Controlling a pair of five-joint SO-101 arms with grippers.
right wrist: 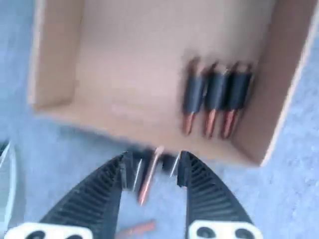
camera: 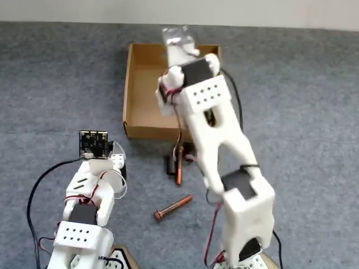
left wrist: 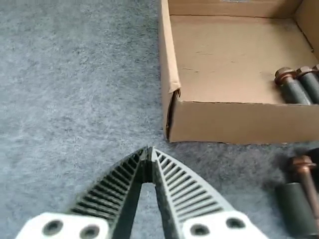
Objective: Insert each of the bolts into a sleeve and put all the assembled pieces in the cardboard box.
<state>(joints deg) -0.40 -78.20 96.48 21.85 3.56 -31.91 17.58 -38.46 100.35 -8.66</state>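
Right claw (right wrist: pixel 153 157) spread, three copper bolts (right wrist: pixel 209 122) in black sleeves (right wrist: pixel 215 92) inside cardboard box (right wrist: pixel 50 55)

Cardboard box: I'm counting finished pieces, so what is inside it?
Three sleeved bolts lie side by side on the box floor. The right arm covers part of it in the high view.

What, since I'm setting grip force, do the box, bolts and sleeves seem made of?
The box: matte brown cardboard, creased corner, raw edges. The bolts: metal, coppery with a slight sheen, perhaps plated. The sleeves: dark and matte, likely rubber or plastic; the look leaves it open.
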